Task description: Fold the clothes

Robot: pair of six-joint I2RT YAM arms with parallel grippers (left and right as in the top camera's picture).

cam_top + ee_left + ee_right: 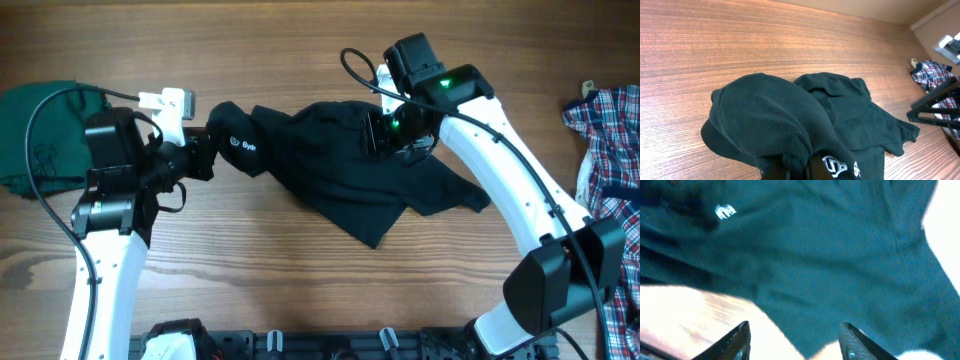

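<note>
On the bench [300, 300], the clothes [350, 185] lie bunched at centre, one loose corner trailing toward 6 o'clock. The left claw [210, 150] pinches their 9 o'clock end (fabric heaped over its fingers). The right claw [385, 132] hovers spread-open over the 1 o'clock edge. It should take one layer at the 5 o'clock edge, then both draw apart to flatten.

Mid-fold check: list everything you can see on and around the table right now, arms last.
black shirt: one, black with a small white logo, crumpled at the middle of the table
green garment: one, dark green, at the table's left edge
plaid shirt: one, red, white and blue, at the right edge
table: one, brown wood, under everything
left gripper: one, black, shut on the black shirt's left end
right gripper: one, black, open just above the black shirt
</note>
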